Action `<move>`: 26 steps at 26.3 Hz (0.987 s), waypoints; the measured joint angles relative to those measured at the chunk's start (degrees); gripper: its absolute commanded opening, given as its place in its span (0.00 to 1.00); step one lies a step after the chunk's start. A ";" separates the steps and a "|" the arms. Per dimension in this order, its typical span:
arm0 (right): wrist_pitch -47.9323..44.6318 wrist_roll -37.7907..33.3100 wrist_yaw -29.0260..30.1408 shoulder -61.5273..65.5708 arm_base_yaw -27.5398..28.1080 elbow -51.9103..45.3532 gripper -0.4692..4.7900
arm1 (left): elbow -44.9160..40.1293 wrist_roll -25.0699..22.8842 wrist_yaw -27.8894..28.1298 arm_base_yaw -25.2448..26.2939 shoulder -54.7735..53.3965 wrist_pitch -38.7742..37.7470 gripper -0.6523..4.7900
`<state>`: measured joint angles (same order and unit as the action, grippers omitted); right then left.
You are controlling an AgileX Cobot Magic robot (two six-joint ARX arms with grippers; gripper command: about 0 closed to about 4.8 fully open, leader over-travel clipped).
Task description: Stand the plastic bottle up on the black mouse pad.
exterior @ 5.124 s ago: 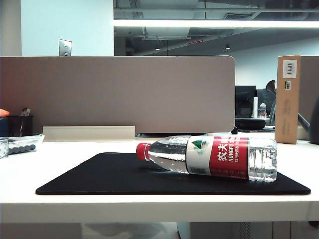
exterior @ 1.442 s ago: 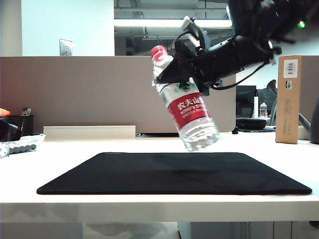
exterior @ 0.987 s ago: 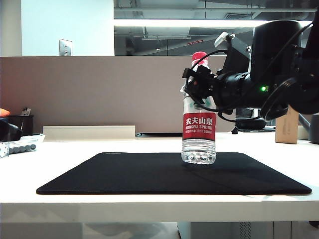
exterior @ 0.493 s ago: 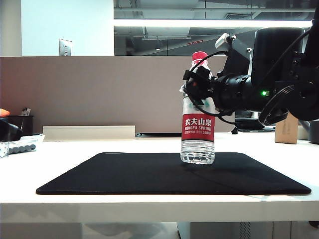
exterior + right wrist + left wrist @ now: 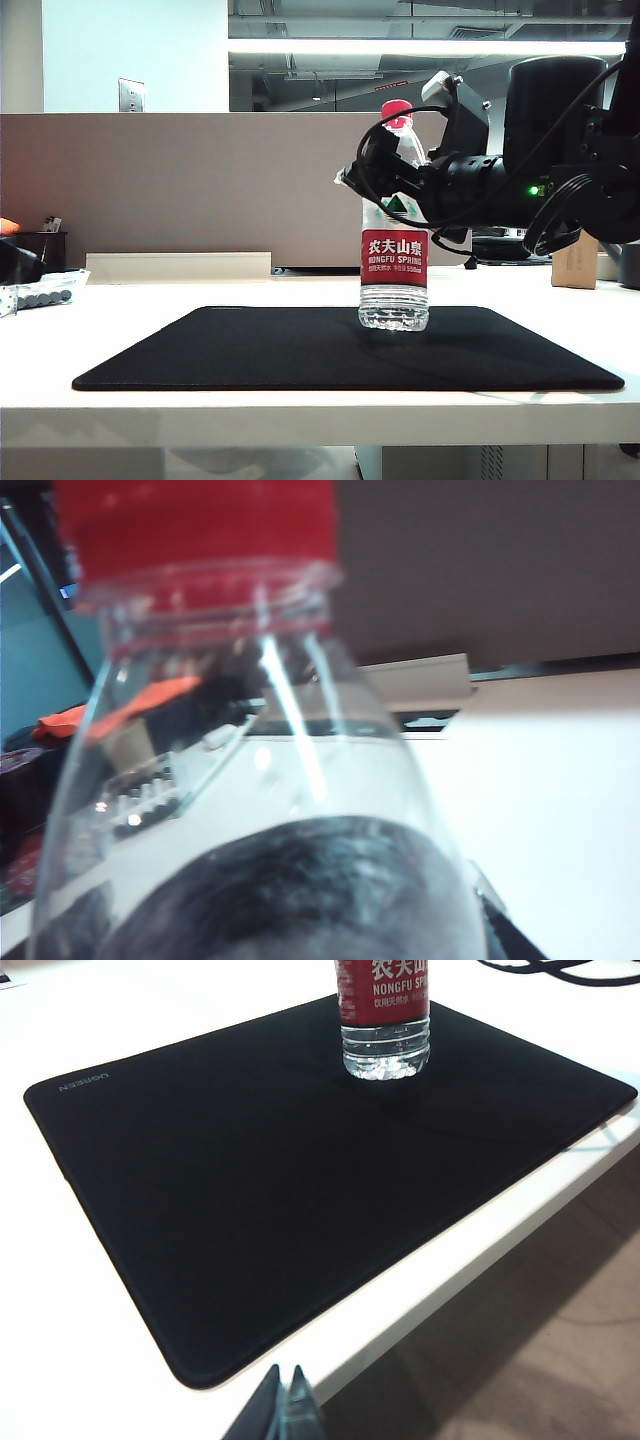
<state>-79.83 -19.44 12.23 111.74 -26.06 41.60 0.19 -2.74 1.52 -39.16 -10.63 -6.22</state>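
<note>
black mat: the black mouse pad (image 5: 300,350) lies flat on the white table (image 5: 200,295), its long front edge near the table's edge, giving the bottle a level footing.
bottle: the plastic bottle (image 5: 394,250) stands upright on the pad, base down just right of the middle of it, red cap (image 5: 397,108) on top; its own weight appears to carry it.
bottle, close: the left wrist view shows the base (image 5: 386,1052) seated flat on the pad (image 5: 250,1180), no tilt visible.
right gripper: the right gripper (image 5: 385,175) sits at the bottle's shoulder, fingers spread on either side of it; whether they touch the plastic cannot be told. spread so, it seems to be letting go with the bottle boxed in against tipping.
right wrist view: the neck and cap (image 5: 195,520) fill the picture; fingers not clearly visible.
left gripper: its tips (image 5: 285,1410) show pressed together, off the front edge of the table, well apart from the bottle.
task: judged essentially done.
</note>
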 measured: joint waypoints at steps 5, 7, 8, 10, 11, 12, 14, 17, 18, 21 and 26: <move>0.00 0.26 2.08 -1.60 -0.02 0.00 1.00 | 0.00 0.00 0.00 0.00 0.15 -0.02 0.11; 0.09 1.49 2.91 -2.58 -0.02 -0.04 1.00 | 0.00 0.00 0.00 0.00 0.55 -0.04 0.11; 0.17 2.03 3.08 -3.06 -0.02 -0.07 1.00 | 0.00 0.00 0.00 0.00 0.90 -0.04 0.11; 0.17 2.64 3.08 -4.98 -0.02 -0.04 1.00 | 0.00 0.00 0.00 0.00 2.03 0.00 0.11; 0.00 2.69 3.08 -5.64 -0.02 -0.04 1.00 | 0.00 0.00 0.00 0.00 2.27 0.00 0.11; 0.00 2.71 3.10 -6.23 -0.02 -0.04 1.00 | 0.00 0.00 0.00 0.00 2.43 0.02 0.11; 0.26 2.73 3.15 -7.98 0.00 -0.04 1.00 | 0.00 0.00 0.00 0.00 2.49 0.00 0.11; -0.02 2.78 4.22 -12.68 -0.02 -0.04 1.00 | 0.00 0.00 0.00 0.07 2.49 0.00 0.11; 0.04 2.78 4.31 -13.73 -0.02 -0.04 1.00 | 0.00 0.00 0.00 0.22 2.49 0.00 0.11; 0.11 2.67 4.50 -17.00 0.00 -0.04 1.00 | 0.00 -0.02 -0.39 3.82 3.17 -0.09 0.11; 0.87 -1.36 8.24 -28.37 0.00 -0.02 0.11 | 0.02 0.00 -0.24 20.76 8.41 0.04 0.11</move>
<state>-78.96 -20.80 20.47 83.37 -26.06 41.58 0.21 -2.74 1.28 -18.39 -2.22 -6.17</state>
